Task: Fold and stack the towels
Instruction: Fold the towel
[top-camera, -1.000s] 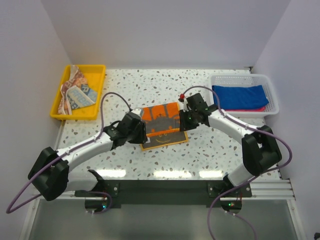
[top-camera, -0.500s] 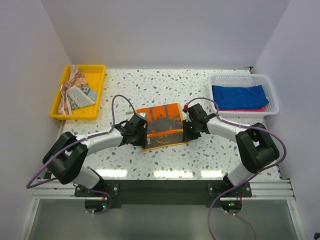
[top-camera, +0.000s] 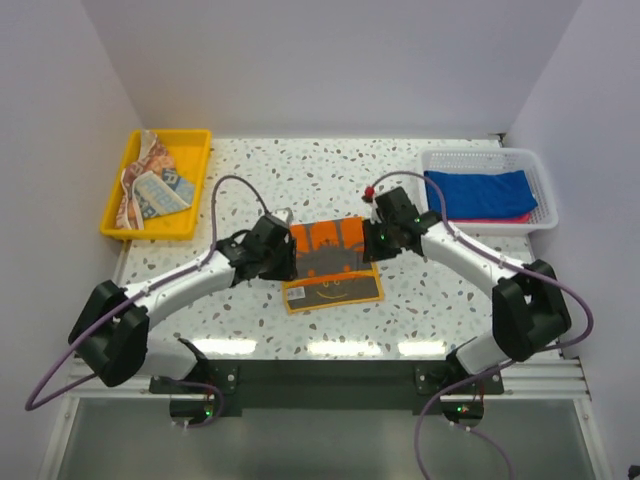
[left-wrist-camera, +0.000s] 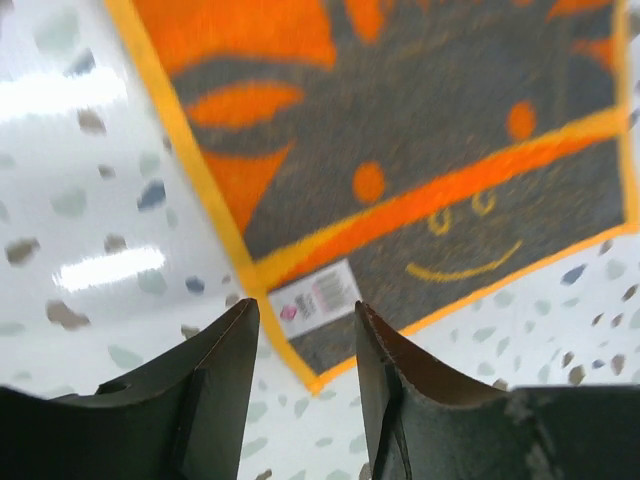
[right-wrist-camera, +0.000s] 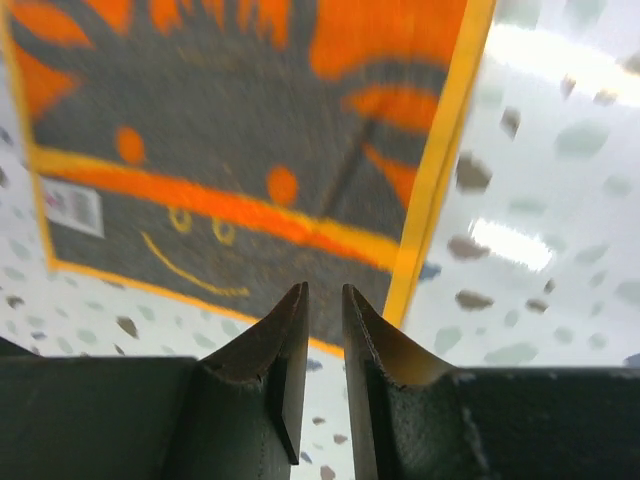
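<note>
The orange towel with the yellow edge (top-camera: 335, 285) lies flat at the table's middle, showing a grey sun face and a white label (left-wrist-camera: 315, 297). My left gripper (top-camera: 283, 244) hangs over its left edge, open and empty (left-wrist-camera: 306, 304). My right gripper (top-camera: 376, 240) hangs over its right edge, its jaws a narrow gap apart with nothing between them (right-wrist-camera: 323, 287). The towel fills much of both wrist views (left-wrist-camera: 420, 180) (right-wrist-camera: 230, 130). The royal blue towel (top-camera: 478, 193) lies folded on the hot pink towel (top-camera: 490, 217). The orange-blue printed towel (top-camera: 150, 185) lies crumpled.
The white mesh basket (top-camera: 480, 153) at the back right holds the blue and pink towels. The yellow plastic tray (top-camera: 155, 232) at the back left holds the printed towel. Grey walls close in the left, right and back sides.
Both grippers have moved from the towel's near side edges toward its far half. The towel's near edge now lies slightly closer to the arm bases.
</note>
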